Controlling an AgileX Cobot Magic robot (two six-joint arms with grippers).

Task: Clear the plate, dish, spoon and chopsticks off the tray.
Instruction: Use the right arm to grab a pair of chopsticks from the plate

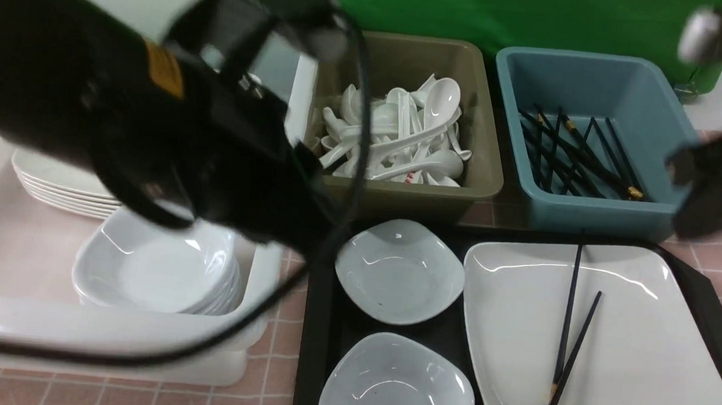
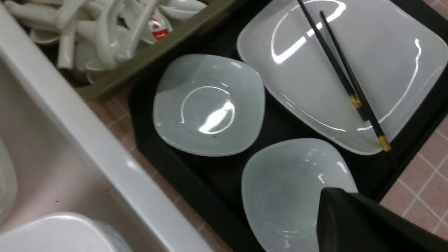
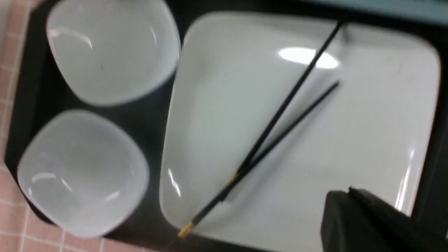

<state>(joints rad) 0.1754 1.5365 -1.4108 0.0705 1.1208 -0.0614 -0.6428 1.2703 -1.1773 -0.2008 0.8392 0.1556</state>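
The tray holds the plate on its right half, with the chopsticks lying on it in a narrow V. Two small dishes sit on its left, and no spoon shows on it, so that part looks done while the rest remains. The left gripper hovers by the nearer dish, jaws pressed together with nothing seen in them. The right gripper hangs over the plate, and I cannot tell how its jaws stand.

On the black tray, one small white dish and a second dish sit just beside the plate, where the chopsticks lie (touching near their gold bands).
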